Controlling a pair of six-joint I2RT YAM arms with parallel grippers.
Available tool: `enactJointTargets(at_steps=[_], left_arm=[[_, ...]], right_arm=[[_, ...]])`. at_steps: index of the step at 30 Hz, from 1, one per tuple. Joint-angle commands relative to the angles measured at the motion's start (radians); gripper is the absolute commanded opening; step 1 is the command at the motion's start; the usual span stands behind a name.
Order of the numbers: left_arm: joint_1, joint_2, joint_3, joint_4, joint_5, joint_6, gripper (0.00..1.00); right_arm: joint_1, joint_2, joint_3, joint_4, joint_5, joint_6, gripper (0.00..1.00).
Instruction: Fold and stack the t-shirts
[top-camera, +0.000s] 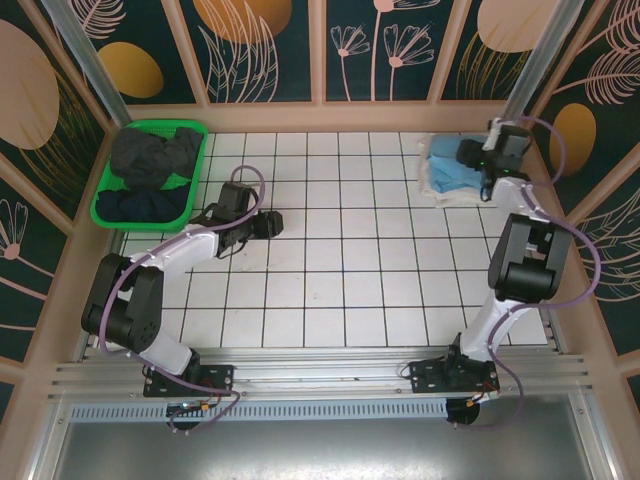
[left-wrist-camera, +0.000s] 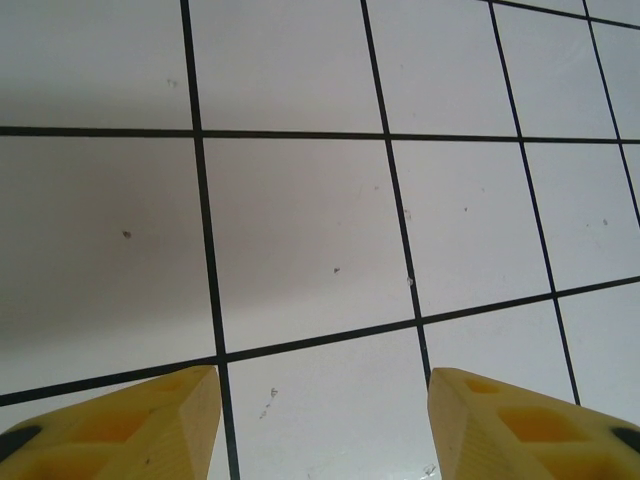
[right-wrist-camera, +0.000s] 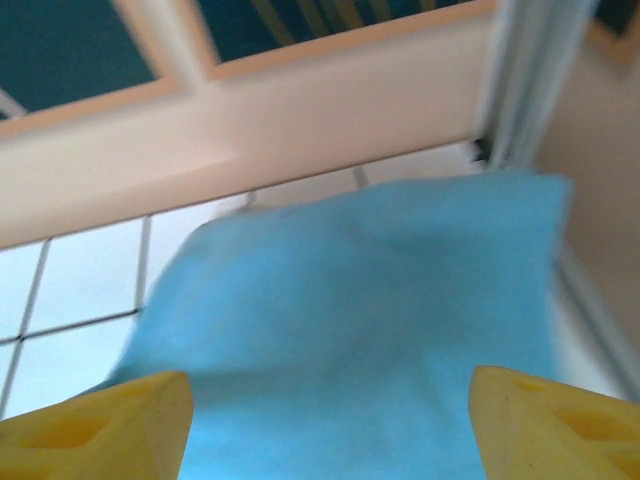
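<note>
Right gripper (right-wrist-camera: 330, 425), spread, hovers over the sky-blue t-shirt (top-camera: 452, 172) we see lying crosswise in the far-right corner; left gripper (left-wrist-camera: 325, 420), spread, faces open tiles (top-camera: 340, 260).

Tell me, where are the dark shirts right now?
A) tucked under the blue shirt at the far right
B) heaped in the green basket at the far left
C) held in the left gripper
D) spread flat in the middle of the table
B: the dark shirts lie heaped in the green basket, and the left gripper is open with nothing in it.
</note>
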Motion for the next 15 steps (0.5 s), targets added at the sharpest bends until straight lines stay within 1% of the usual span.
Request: enactJointTargets(at_steps=[1,3,7,9,11,15], left_arm=[[0.009,-0.038,-0.022,0.039,0.016,0.018,0.58],[0.008,-0.04,-0.032,0.039,0.006,0.023,0.58],[0.009,-0.038,-0.044,0.043,0.0,0.029,0.58],[0.009,-0.037,-0.047,0.045,0.0,0.035,0.59],[0.009,-0.032,-0.043,0.043,-0.004,0.04,0.59],[0.009,-0.02,-0.032,0.039,-0.013,0.049,0.59]], right_arm=[[0.084,0.001,-0.026,0.068,-0.009,-0.032,0.73],[0.108,0.06,0.019,0.033,0.019,-0.03,0.73],[0.117,0.174,0.114,-0.084,0.105,-0.029,0.73],[0.134,0.192,0.117,-0.121,0.167,-0.063,0.76],[0.156,0.189,0.09,-0.105,0.255,-0.106,0.77],[0.18,0.213,0.113,-0.137,0.338,-0.162,0.79]])
